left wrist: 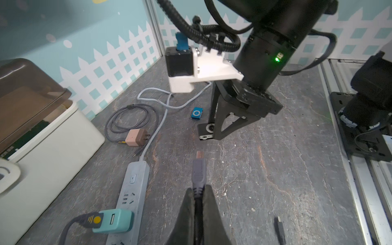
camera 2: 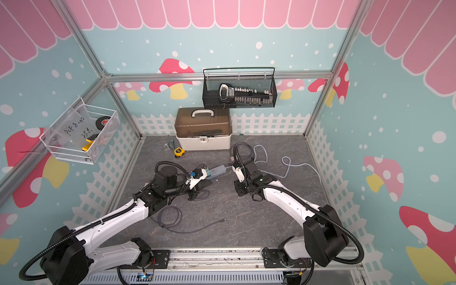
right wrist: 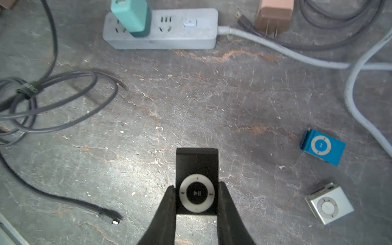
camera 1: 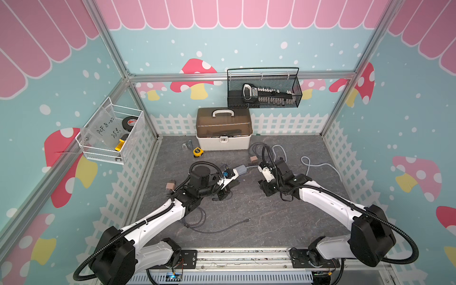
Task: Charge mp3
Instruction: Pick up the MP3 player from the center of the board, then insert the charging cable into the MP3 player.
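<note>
A black mp3 player (right wrist: 196, 167) with a white control ring is held up above the table between the fingers of my right gripper (right wrist: 196, 191), which is shut on its two sides. In the left wrist view the same player (left wrist: 204, 130) shows under my right gripper (left wrist: 218, 135). My left gripper (left wrist: 198, 191) is shut on a grey cable just behind its plug (left wrist: 198, 171). The plug's metal tip points toward the black player, a short gap away. In both top views the grippers (camera 1: 223, 195) (camera 1: 264, 190) face each other mid-table.
A blue player (right wrist: 322, 146) and a silver player (right wrist: 328, 203) lie to one side. A grey power strip (right wrist: 180, 36) carries a teal charger (right wrist: 131, 17) with a cable plugged in. A pink adapter (right wrist: 273, 17), coiled grey cables (right wrist: 63, 101), a loose cable end (right wrist: 110, 219) and a toolbox (camera 1: 223, 128) lie around.
</note>
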{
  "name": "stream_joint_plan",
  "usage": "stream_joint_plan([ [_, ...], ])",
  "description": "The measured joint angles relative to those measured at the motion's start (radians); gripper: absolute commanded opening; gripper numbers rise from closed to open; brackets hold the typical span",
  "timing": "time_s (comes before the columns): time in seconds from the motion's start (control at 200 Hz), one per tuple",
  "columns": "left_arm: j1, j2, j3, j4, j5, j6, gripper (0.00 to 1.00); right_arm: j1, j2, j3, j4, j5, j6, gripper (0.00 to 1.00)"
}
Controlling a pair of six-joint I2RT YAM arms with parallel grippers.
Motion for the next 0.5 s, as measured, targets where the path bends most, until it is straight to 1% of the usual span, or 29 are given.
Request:
stream_joint_plan([
  [0.28, -0.080, 0.079, 0.004, 0.003, -0.025, 0.089, 0.03, -0.018, -0.003, 0.087, -0.005, -0.068, -0.022, 0.10],
  [0.5, -0.113, 0.112, 0.022, 0.031, -0.119, 0.138, 0.03, -0.018, -0.006, 0.091, -0.010, -0.093, -0.025, 0.09],
])
